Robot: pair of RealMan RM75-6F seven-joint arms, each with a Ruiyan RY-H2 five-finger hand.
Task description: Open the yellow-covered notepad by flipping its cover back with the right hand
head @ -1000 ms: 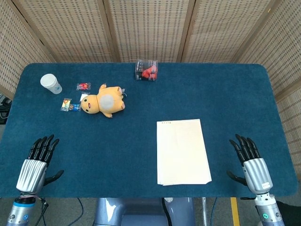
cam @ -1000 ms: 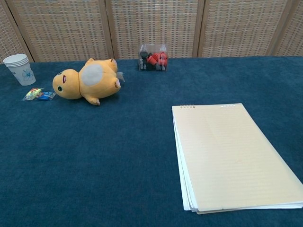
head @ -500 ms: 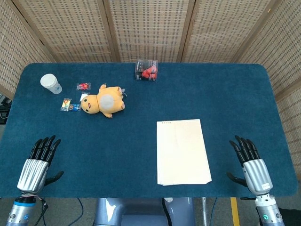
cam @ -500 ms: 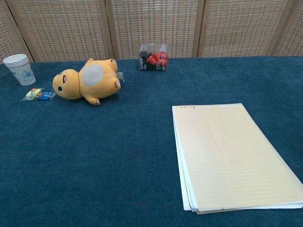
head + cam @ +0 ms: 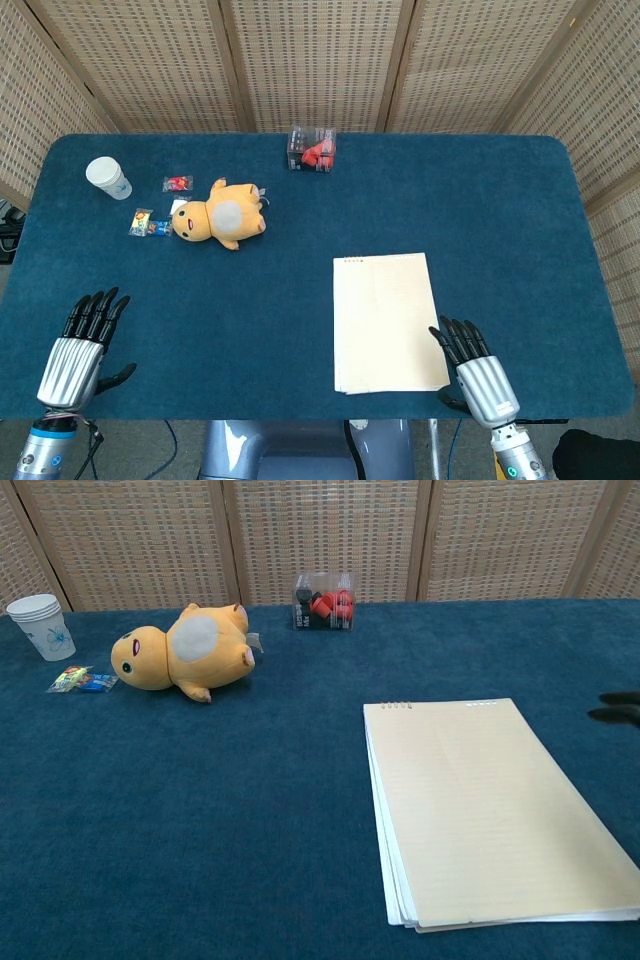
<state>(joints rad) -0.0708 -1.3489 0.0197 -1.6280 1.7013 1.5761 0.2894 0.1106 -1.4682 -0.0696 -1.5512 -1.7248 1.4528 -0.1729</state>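
Starting with the head view: the pale yellow-covered rectangular notepad (image 5: 389,322) lies flat and closed on the blue cloth-covered counter (image 5: 300,300), right of centre, near the front edge. The right hand (image 5: 476,372) sits at the notepad's near right corner, its black fingers (image 5: 455,338) spread apart and holding nothing; whether they touch the cover cannot be told. The left hand (image 5: 82,345) rests at the front left edge, well apart from the notepad, fingers apart and empty. A yellow plush toy (image 5: 220,215) lies on its back at the far left, near a white paper cup (image 5: 108,178), small candy wrappers (image 5: 147,224) and a clear plastic box with red contents (image 5: 312,149).

Chest view: the notepad (image 5: 490,805) is closed, with spiral binding along its far edge. Dark fingertips of the right hand (image 5: 620,708) enter at the right edge, beside the notepad.
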